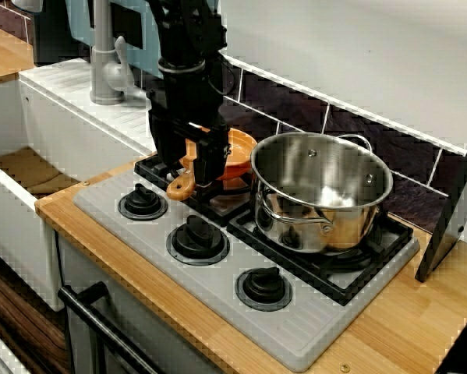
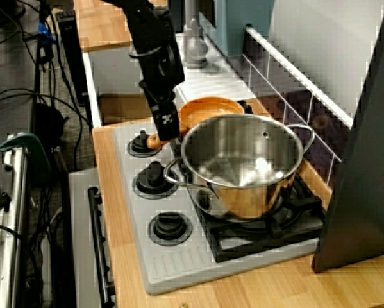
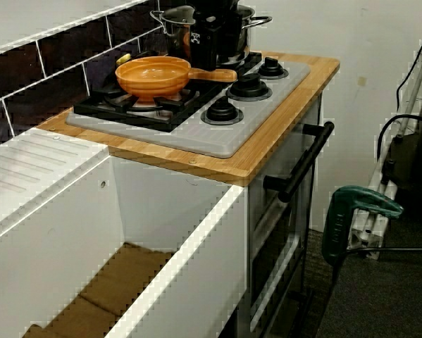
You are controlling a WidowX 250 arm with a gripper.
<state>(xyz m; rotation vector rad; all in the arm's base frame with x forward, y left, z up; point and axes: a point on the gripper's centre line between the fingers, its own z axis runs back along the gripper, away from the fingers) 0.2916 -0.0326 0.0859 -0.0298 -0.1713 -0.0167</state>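
Orange plastic draws the eye first. The orange pan [image 1: 242, 146] sits on the burner grate [image 1: 151, 165] just beside the steel pot [image 1: 320, 191], on the pot's sink-ward side. The two rims are close, though no view shows whether they touch. Its handle [image 1: 180, 186] juts toward the front, pointing at the row of black knobs [image 1: 197, 240] that runs in front of the pot.

Right on that handle is the gripper [image 1: 188, 170], standing upright, its fingers [image 1: 210, 164] down on either side of the orange stem. In the view from the sink side it meets the handle [image 3: 212, 74] roughly midway along, on the side toward the pot.

Clenched or merely bracketing? Merely bracketing.

A judgement on doing this grip well: the handle is a long lever with the bowl's weight at its far end, so a light pinch would probably let the pan droop or twist. Holding square across the stem, seated low and as near the bowl as the fingers allow, looks the safer choice. The pot is the hazard, since it stands taller than the pan and very near, so any motion of the pan is best kept away from the pot's wall. It should also go up clear of the grate bars rather than dragging across them.
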